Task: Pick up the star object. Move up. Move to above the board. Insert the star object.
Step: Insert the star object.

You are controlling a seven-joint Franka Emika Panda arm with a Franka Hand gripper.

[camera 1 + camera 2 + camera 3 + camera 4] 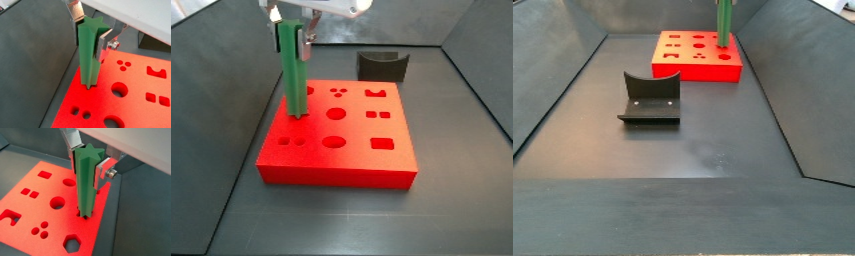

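The star object (89, 55) is a tall green star-section peg. It stands upright with its lower tip over a hole near one edge of the board (127, 107). It shows in both wrist views (85, 180) and both side views (294, 75) (724, 25). The board is a flat red block with shaped holes (40, 203) (345, 135) (700, 62). My gripper (91, 31) (85, 157) is shut on the peg's upper end, one silver finger (107, 42) on each side. In a side view the gripper (294, 30) is at the top edge.
A dark grey curved holder (381, 66) stands behind the board; in a side view it (649, 100) lies mid-floor. Dark bin walls (553, 90) slope up around the floor.
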